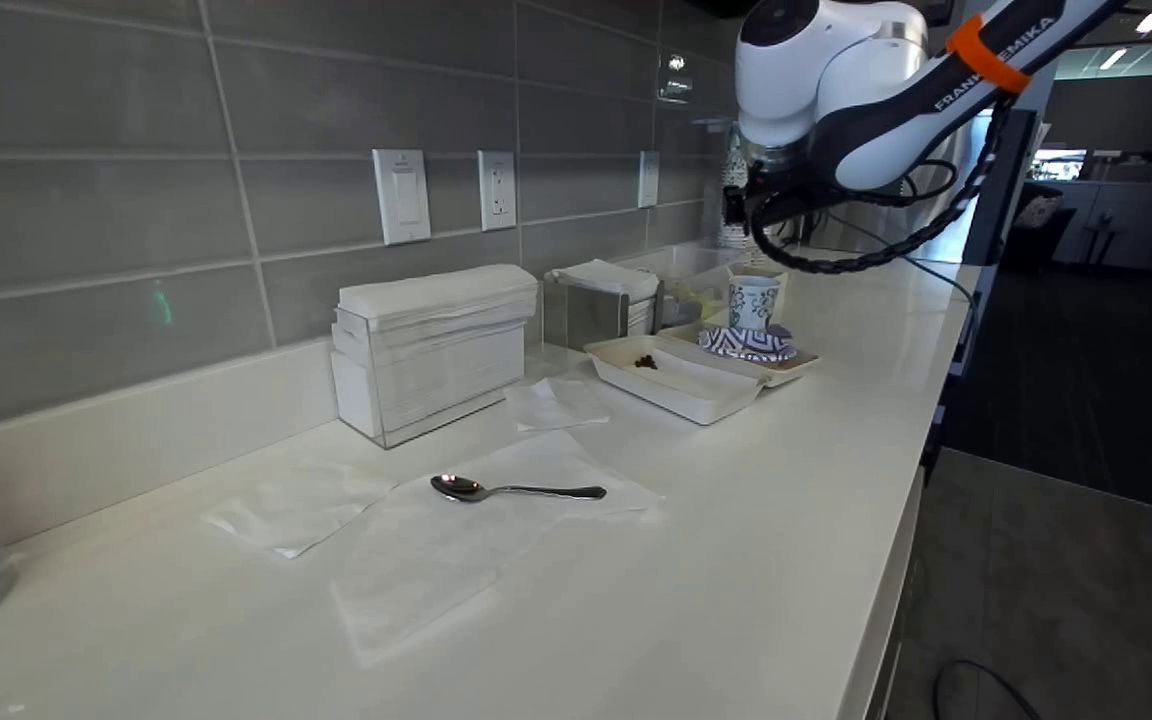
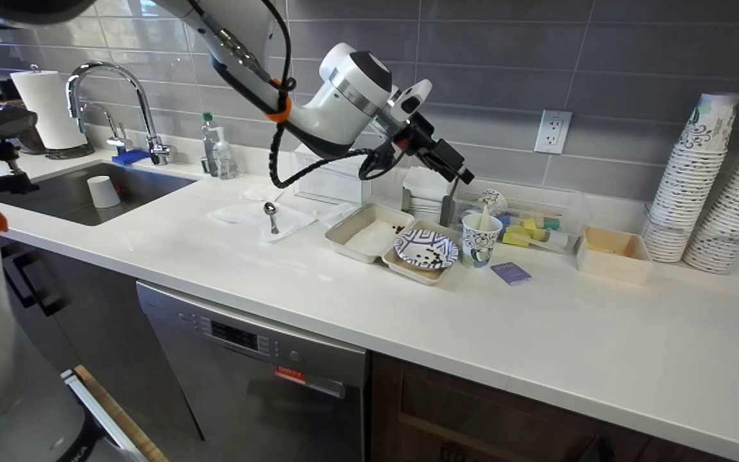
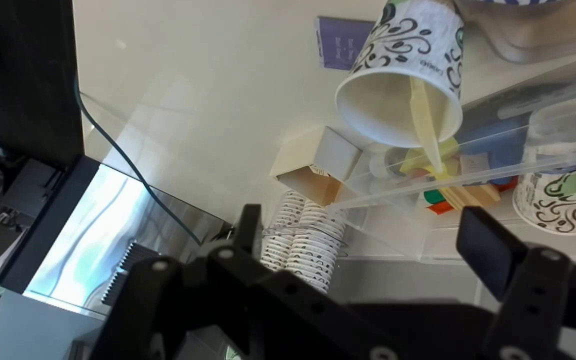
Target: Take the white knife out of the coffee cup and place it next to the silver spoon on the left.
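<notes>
The coffee cup (image 2: 477,242) is a white paper cup with a swirl pattern. It stands upright on the counter beside the takeaway box, and also shows in an exterior view (image 1: 753,305) and the wrist view (image 3: 410,47). The white knife (image 2: 484,219) leans in the cup with one end above the rim; the wrist view shows it pale cream (image 3: 424,117). The silver spoon (image 1: 526,490) lies on a flat napkin, also seen in an exterior view (image 2: 272,216). My gripper (image 3: 368,235) is open and empty. It hangs above and behind the cup, apart from the knife (image 2: 462,173).
An open takeaway box (image 2: 369,231) holds a blue-patterned bowl (image 2: 426,249). A clear bin (image 2: 536,224) with packets stands behind the cup. A purple packet (image 2: 510,273) lies beside it. Tall cup stacks (image 2: 687,186) and a small box (image 2: 613,253) stand farther along. Napkin holders (image 1: 436,350) line the wall.
</notes>
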`<state>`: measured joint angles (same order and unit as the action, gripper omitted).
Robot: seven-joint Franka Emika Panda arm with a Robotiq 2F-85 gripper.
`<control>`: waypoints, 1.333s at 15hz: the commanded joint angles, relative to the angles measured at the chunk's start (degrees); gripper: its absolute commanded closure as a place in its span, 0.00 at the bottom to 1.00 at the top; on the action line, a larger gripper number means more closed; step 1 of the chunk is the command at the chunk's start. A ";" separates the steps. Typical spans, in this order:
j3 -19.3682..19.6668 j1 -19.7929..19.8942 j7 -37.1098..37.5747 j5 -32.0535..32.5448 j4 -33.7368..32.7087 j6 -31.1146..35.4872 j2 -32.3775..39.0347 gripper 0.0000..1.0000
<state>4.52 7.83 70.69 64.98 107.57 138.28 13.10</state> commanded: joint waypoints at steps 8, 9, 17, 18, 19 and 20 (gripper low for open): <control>2.38 -1.83 0.99 2.48 -4.51 0.10 4.93 0.00; 2.38 -1.83 0.99 2.49 -4.58 0.10 4.93 0.00; 2.86 -2.39 3.60 1.96 -8.61 -3.49 7.90 0.00; 3.07 -2.72 4.56 2.84 -9.94 -4.41 9.10 0.00; 3.09 -2.83 4.82 2.79 -11.15 -5.13 10.10 0.00; 3.18 -3.14 5.16 2.90 -12.54 -6.54 11.34 0.00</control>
<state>6.67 6.39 73.38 67.54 99.79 135.22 20.08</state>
